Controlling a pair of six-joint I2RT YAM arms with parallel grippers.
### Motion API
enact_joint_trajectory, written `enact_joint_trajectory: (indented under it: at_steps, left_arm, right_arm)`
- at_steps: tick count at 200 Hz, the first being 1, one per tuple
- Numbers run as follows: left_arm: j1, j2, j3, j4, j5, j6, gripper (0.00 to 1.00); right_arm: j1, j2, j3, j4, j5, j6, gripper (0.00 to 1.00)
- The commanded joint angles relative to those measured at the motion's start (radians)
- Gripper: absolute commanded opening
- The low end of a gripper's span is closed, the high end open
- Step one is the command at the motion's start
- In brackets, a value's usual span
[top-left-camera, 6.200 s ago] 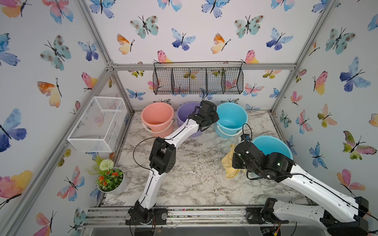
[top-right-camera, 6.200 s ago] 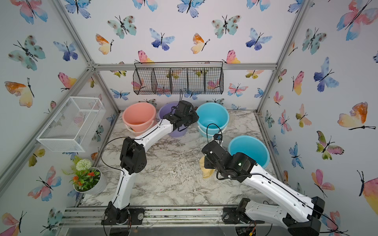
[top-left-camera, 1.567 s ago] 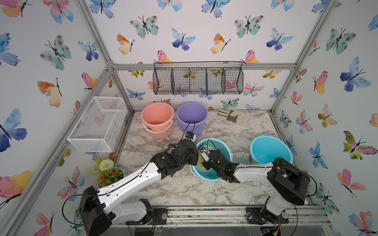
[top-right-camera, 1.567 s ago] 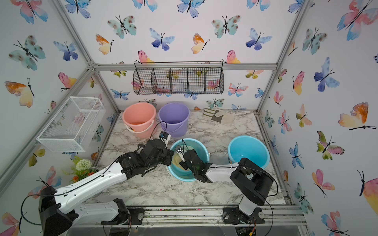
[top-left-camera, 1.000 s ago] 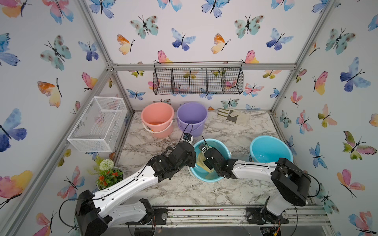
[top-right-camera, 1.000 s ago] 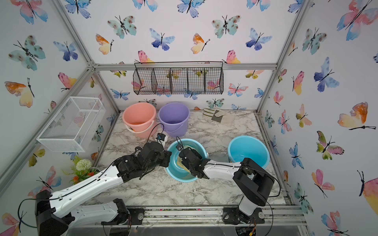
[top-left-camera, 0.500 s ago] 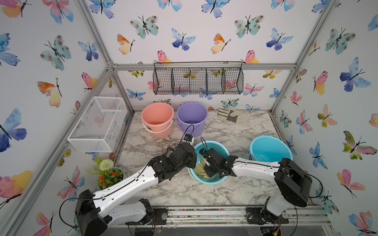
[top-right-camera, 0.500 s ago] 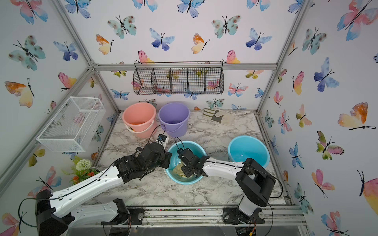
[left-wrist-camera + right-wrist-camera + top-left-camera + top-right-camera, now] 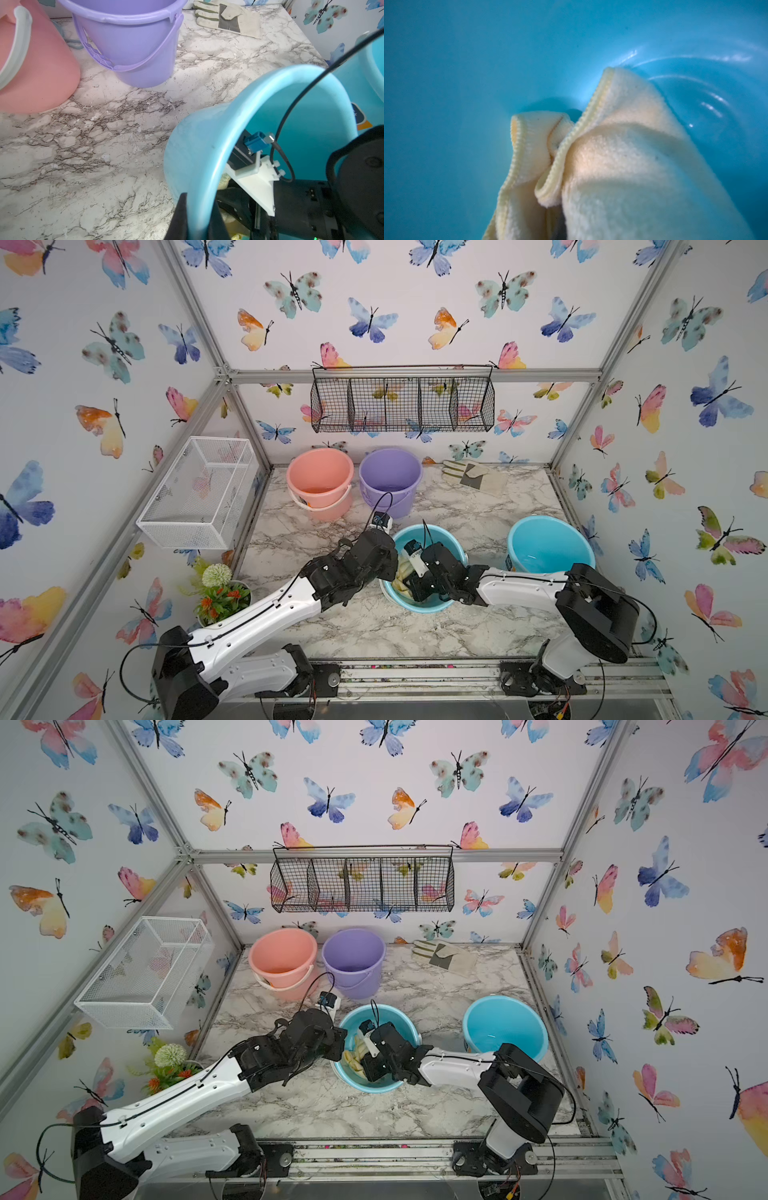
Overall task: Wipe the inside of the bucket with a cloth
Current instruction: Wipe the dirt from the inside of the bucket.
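The left claw (image 9: pixel 197 209) is clamped on the rim of the bucket (image 9: pixel 291 69). The right claw (image 9: pixel 415 587), inside, is closed on the cloth (image 9: pixel 633 166); bare blue wall lies ahead of it.

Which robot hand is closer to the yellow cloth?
Right. The right gripper is inside the blue bucket gripping the cloth; the left gripper pinches the bucket's rim beside it.
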Motion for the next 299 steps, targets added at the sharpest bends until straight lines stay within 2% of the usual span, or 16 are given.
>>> enact_joint_trajectory:
  at_steps: [1,38,58,132,148,161,213,266,299]
  left_arm:
    - [0.008,-0.007,0.022,0.006,-0.034,-0.018,0.00]
    - [0.008,-0.014,0.025,-0.006,-0.020,-0.021,0.00]
    - [0.008,-0.015,0.023,-0.013,-0.011,-0.024,0.00]
    - [0.007,-0.040,0.012,-0.022,-0.031,-0.028,0.00]
    - [0.008,-0.037,0.013,-0.023,-0.036,-0.023,0.00]
    - [0.008,-0.036,0.015,-0.028,-0.045,-0.020,0.00]
    - [0.008,-0.046,0.007,-0.031,-0.067,-0.019,0.00]
    - [0.008,-0.048,-0.002,-0.028,-0.073,-0.016,0.00]
    - [0.007,-0.051,-0.014,-0.013,-0.068,-0.015,0.00]
  right_arm:
    - [0.002,0.020,-0.022,0.235,0.115,-0.027,0.02]
    - [0.002,0.068,-0.021,0.437,0.248,-0.133,0.02]
    - [0.004,0.107,0.009,0.463,0.329,-0.202,0.02]
    - [0.010,0.157,0.057,0.259,0.795,-0.482,0.02]
    - [0.010,0.152,0.065,0.185,0.835,-0.505,0.02]
    - [0.010,0.143,0.089,0.071,0.845,-0.475,0.02]
    - [0.010,0.080,0.126,-0.314,0.772,-0.296,0.02]
    - [0.008,0.058,0.164,-0.603,0.433,-0.193,0.02]
    - [0.008,0.061,0.175,-0.631,0.154,-0.169,0.02]
